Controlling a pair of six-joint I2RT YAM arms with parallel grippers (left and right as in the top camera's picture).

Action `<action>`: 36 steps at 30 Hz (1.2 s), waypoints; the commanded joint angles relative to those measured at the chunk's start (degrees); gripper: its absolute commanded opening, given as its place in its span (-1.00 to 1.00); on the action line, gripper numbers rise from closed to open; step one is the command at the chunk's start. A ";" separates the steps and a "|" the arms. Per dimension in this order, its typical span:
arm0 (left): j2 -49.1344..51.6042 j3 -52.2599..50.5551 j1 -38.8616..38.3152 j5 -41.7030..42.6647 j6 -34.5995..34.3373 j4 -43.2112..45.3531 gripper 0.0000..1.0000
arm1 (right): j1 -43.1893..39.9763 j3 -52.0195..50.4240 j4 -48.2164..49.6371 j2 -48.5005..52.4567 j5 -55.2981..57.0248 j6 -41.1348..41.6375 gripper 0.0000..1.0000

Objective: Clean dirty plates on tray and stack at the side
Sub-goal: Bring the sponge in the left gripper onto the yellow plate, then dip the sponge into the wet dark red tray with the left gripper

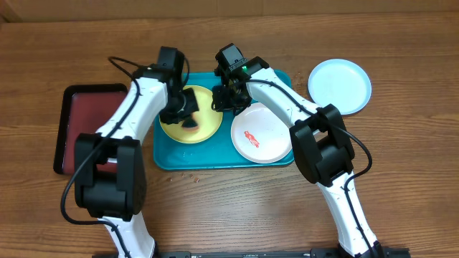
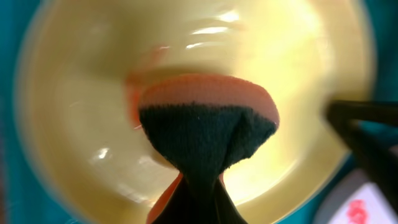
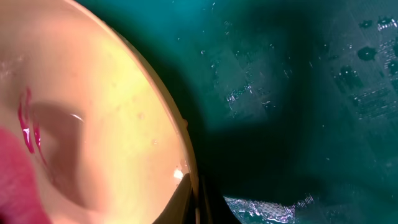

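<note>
The left tool (image 1: pixel 185 109) was clamped on a dark-and-orange sponge (image 2: pixel 200 130), which was held against the yellow-green plate (image 1: pixel 204 130) lying in the left half of the turquoise tray (image 1: pixel 215 159). The right tool (image 1: pixel 228 99) was pinched together on that plate's right rim. The white plate (image 1: pixel 269 147), marked with a red smear (image 1: pixel 251 137), sat just beside it in the tray, while the light blue plate (image 1: pixel 340 84) lay on the table (image 1: pixel 401 172) near the tray's far right corner.

On turquoise tray (image 1: pixel 172 155): yellow-green plate (image 1: pixel 205 129), white plate (image 1: pixel 274 147) with red smear (image 1: pixel 251 137). Far right of brown wood-grain tabletop (image 1: pixel 229 211): light blue plate (image 1: pixel 340 86). Left: dark red tray (image 1: pixel 90 118), black rim. Black-faced orange sponge (image 2: pixel 208 99).
</note>
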 commanded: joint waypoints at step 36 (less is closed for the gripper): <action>0.44 -7.89 33.57 -5.99 1.84 9.84 -0.91 | 0.26 -0.76 -0.81 1.97 6.99 3.63 -0.93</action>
